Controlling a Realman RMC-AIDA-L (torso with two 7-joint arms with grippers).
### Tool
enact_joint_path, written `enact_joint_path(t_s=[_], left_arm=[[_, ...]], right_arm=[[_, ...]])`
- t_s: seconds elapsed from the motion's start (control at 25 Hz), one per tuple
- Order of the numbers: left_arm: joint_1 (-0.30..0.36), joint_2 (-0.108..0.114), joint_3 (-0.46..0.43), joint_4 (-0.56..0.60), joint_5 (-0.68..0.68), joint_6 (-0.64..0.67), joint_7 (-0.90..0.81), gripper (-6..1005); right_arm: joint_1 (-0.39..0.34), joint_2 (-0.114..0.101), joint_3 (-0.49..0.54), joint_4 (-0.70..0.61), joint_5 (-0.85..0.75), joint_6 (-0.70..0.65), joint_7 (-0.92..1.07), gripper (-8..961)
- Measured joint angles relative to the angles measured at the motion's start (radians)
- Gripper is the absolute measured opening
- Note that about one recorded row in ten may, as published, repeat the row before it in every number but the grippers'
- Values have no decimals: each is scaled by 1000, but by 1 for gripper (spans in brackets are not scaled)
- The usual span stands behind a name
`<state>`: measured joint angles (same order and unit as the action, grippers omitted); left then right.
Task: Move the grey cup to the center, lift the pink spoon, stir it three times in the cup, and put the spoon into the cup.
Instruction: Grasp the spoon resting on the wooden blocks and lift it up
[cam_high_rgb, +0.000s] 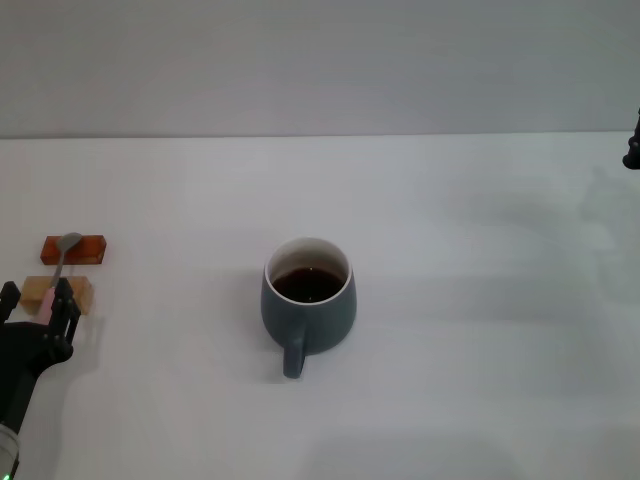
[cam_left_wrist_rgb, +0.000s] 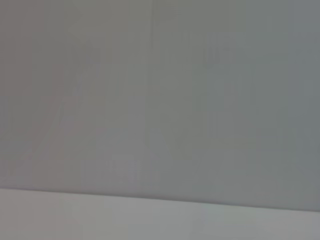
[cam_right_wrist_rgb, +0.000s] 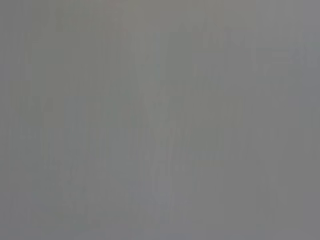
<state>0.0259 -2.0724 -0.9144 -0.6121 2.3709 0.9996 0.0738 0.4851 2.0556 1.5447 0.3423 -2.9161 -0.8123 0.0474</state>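
White worktop (cam_high_rgb: 450, 300) carries the grey cup (cam_high_rgb: 309, 303) already at centre, so lifting comes next: the left gripper (cam_high_rgb: 40, 308), jaws spread and empty, straddles the pink spoon (cam_high_rgb: 60, 264) at nine o'clock and must close on it.

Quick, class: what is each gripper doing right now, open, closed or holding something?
Left gripper: at the pink spoon handle, over the tan block; part open, holding nothing.
Right gripper: only an edge shows, far right; cannot be told.
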Motion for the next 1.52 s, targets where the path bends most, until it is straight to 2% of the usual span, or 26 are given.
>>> enact_joint_path(t_s=[0.56, 1.52], left_arm=[[-59, -6, 71, 88, -110, 2, -2, 588], [-86, -6, 110, 118, -163, -6, -7, 588]], right_arm=[[-5, -3, -5, 17, 0, 2, 0, 5], [-11, 0, -1, 33, -2, 4, -27, 5]])
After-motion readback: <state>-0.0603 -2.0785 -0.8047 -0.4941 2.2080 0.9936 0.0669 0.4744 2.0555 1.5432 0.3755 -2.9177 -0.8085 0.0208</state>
